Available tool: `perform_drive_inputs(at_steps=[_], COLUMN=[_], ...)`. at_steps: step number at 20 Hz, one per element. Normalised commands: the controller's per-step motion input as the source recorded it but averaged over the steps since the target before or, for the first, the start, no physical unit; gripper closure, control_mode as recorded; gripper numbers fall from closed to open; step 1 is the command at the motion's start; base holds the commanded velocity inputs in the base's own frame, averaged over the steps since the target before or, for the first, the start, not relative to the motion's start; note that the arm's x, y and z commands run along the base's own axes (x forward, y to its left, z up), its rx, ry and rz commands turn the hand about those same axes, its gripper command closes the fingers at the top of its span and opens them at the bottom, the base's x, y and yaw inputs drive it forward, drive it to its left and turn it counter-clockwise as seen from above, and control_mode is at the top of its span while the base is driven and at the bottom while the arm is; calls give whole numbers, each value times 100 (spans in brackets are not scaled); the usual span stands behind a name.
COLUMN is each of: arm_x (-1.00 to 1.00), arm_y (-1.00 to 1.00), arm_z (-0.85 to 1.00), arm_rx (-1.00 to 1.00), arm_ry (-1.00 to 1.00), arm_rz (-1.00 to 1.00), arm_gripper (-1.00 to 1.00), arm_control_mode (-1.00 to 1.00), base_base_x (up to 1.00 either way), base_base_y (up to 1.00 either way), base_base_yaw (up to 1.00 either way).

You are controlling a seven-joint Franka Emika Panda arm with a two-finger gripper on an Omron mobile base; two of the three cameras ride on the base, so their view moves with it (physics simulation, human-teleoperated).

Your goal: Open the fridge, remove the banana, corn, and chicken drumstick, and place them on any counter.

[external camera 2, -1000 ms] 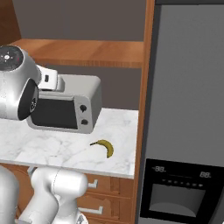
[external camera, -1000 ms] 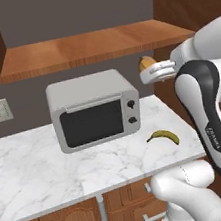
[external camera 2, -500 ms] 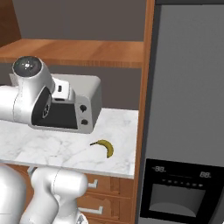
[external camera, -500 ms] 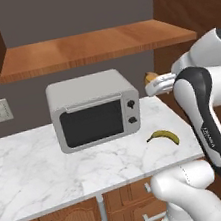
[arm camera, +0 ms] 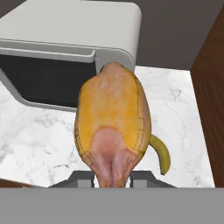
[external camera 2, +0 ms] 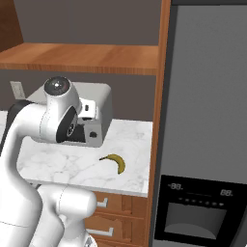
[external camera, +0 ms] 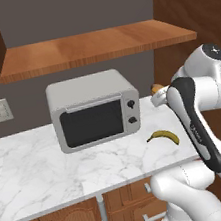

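Fridge (external camera 2: pixel 207 120) dispenser display (external camera 2: pixel 198 189) – digits, perhaps "88" twice – no other text legible.

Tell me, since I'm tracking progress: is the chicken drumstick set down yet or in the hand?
In the hand. The chicken drumstick sits between the hand's fingertips, above the counter.

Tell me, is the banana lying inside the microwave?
No, the banana lies out on the marble counter, to the right of the microwave, whose door is closed.

The arm has swung the chicken drumstick (arm camera: pixel 113 127) lower (toward the counter (external camera: pixel 50 167)).
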Motion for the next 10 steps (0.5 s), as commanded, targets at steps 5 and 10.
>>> perform_drive_inputs(at_steps=[5, 10], arm_x=[39, 40], arm_y=[-46, -50], arm_z=[-51, -31], arm_rx=[-5, -1], arm_ry=[0, 6], arm_rz=[-3, -4], arm_gripper=[100, 100], arm_control_mode=[-100, -100], base_base_x=[0, 0], base_base_y=[0, 0], base_base_yaw=[0, 0])
